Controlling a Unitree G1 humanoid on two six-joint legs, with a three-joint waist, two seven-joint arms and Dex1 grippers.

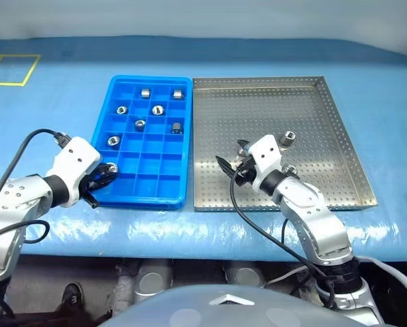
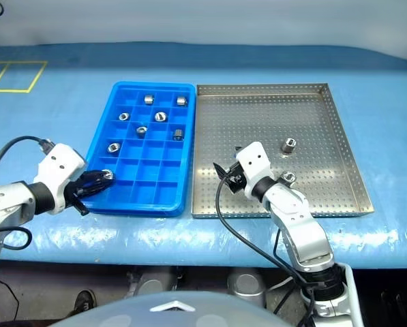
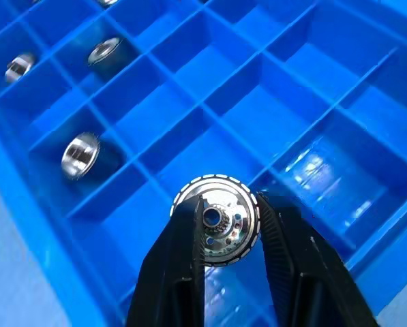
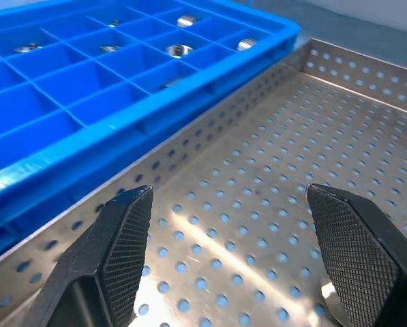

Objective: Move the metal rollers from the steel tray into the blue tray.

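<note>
A steel tray (image 1: 339, 170) and blue tray (image 1: 104, 197) sit side by side. The right gripper (image 4: 230, 255), jaws wide and empty, hovers over the steel tray; the left gripper (image 3: 229, 228) clamps one metal roller (image 3: 217, 218) above a near-corner blue compartment.

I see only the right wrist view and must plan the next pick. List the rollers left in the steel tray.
Observer: Three small shiny metal rollers remain in the grey perforated steel tray, one beyond the right hand, one beside its wrist, one under its fingers.
Operator: Report the left hand.
Observer: The left hand is shut on a roller over the bright blue plastic grid tray's near-left corner.
Operator: Count its contents.
Observer: Seven rollers in separate compartments.
</note>
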